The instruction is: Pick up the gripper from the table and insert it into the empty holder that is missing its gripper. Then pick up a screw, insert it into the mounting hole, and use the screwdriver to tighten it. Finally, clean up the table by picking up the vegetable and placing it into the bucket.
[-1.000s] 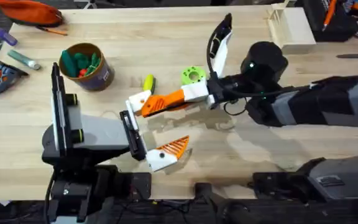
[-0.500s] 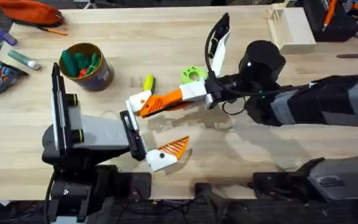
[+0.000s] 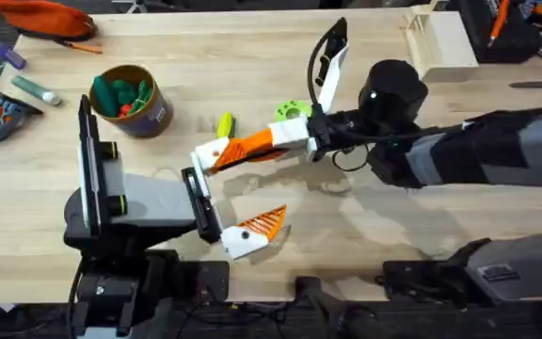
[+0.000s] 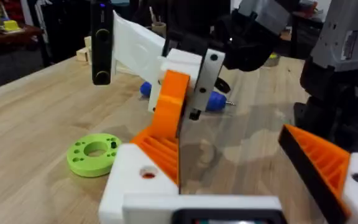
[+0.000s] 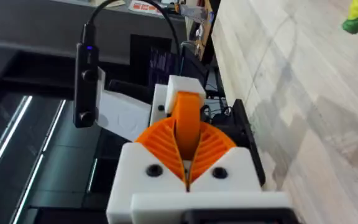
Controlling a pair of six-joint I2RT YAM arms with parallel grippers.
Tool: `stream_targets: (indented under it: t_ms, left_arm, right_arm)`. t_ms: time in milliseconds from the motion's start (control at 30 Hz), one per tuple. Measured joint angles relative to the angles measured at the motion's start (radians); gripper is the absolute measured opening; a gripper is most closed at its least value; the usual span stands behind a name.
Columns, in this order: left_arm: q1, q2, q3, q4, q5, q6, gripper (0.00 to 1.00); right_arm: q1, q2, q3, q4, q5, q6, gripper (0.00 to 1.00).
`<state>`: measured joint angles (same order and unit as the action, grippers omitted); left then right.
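1. Since the earlier frame, the right arm's gripper (image 3: 216,155), clamped on the small orange wedge-shaped plastic finger (image 3: 248,147), has shifted slightly left and farther from the robot's base.
2. That right gripper's orange ribbed fingers are pinched together around the wedge in the right wrist view (image 5: 187,132).
3. The wedge's tip sits against the left arm's small white blocky finger base (image 3: 209,152), above the wooden table (image 3: 252,66).
4. The left arm's gripper (image 3: 222,200) stands wide open; its other finger (image 3: 262,223), orange and ribbed, lies nearer the robot's base.
5. The small yellow toy corn cob with green ends (image 3: 224,125) lies just beyond the wedge, beside a flat green ring-shaped disc (image 3: 292,114).
6. The round brown tub with tan rim (image 3: 132,100) stands well left, holding green and orange toy vegetables.
7. The blue pen-shaped screwdriver (image 4: 213,100) lies behind the right gripper.
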<state>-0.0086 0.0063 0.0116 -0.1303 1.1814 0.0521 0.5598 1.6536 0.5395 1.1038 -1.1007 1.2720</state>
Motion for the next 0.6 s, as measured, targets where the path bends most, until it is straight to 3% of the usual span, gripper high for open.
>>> stream_targets:
  t_ms: [600]
  left_arm:
    - [0.000,0.000,0.000,0.000,-0.002,0.000,0.988]
  right_arm:
    - [0.023,0.003,0.017,-0.016,0.015,0.001,0.009]
